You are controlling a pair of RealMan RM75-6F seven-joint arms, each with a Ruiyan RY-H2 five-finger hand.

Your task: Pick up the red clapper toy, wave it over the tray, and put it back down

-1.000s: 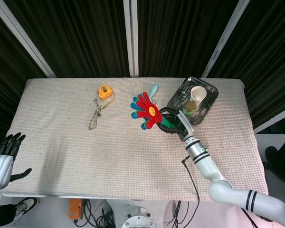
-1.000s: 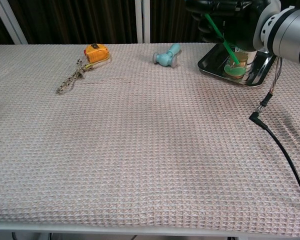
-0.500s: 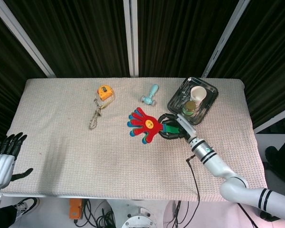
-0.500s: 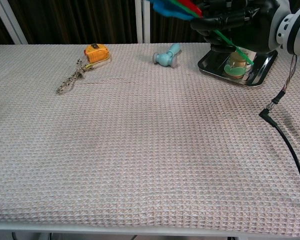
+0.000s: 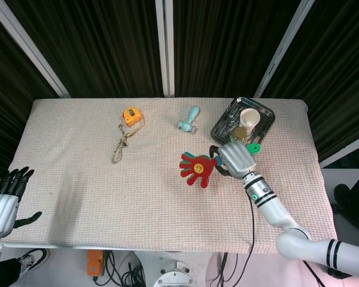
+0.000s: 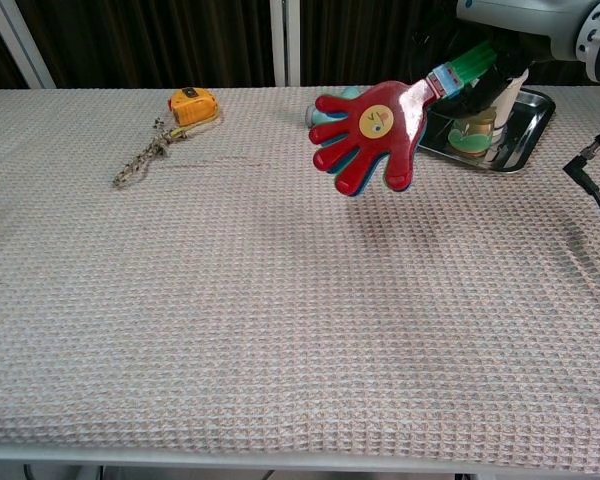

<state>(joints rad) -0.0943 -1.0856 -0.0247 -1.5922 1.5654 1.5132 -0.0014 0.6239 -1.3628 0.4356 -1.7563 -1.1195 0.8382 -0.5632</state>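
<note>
Left of the tray point(image 5: 262, 112): your obstacles are dumbbell toy point(image 5: 189, 118), tape measure point(image 5: 131, 115), chain point(image 5: 118, 149). Worktop point(image 5: 107, 197) nearer you: open passage.

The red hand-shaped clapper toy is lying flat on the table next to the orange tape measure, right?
Not quite. The red hand-shaped clapper toy isn't lying on the table; the right hand holds it up in the air by its green handle, as the chest view shows. It's also closer to the metal tray than to the orange tape measure.

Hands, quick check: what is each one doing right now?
Left hand: open, holds nothing, at the table's near left edge.
Right hand: holds the red clapper toy by its green handle, above the cloth.
</note>
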